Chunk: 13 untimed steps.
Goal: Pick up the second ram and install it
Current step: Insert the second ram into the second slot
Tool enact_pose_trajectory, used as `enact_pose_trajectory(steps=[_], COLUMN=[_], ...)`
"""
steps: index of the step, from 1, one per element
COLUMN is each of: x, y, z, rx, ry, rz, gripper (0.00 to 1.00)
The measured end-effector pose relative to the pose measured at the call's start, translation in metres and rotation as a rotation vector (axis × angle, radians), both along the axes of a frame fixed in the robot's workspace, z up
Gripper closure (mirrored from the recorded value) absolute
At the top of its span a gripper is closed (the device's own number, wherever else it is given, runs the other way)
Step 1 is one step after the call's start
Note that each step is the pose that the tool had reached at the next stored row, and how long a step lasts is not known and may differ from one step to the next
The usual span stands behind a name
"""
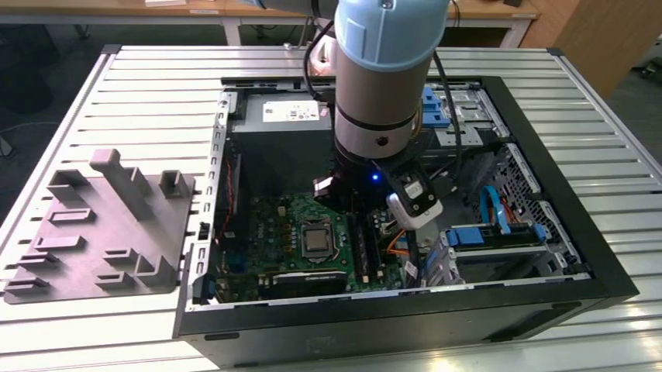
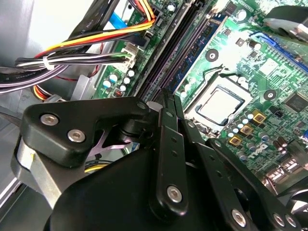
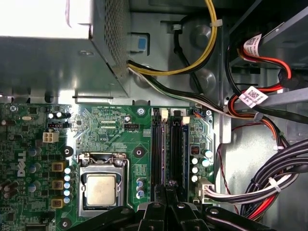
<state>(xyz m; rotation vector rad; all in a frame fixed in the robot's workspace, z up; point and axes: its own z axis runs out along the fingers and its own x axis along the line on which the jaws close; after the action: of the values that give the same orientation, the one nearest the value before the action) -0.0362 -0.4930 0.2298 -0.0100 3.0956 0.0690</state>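
second ram (image 2: 199, 48) | thin blue-green stick | on edge, along motherboard (image 2: 269, 62) slots

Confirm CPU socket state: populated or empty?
Populated. In the first wrist view a silver-lidded processor sits inside the socket's metal frame on the motherboard.

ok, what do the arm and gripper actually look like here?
Arm: thick silver-grey cylinder with a pale blue joint cap, a black band lower down, black cable running alongside, small blue light at the wrist, white-and-black module clipped on. Gripper: matte black jointed link bars with silver screw heads.
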Motion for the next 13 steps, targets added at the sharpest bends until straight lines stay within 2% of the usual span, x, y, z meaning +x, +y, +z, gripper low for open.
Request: enact_pose_trajectory(steps=[13], x=[0.0001], y=[-0.0003], z=[-0.0021], rx=[0.0006], ry=[0.0001], rz=[0.0], gripper=[0.89])
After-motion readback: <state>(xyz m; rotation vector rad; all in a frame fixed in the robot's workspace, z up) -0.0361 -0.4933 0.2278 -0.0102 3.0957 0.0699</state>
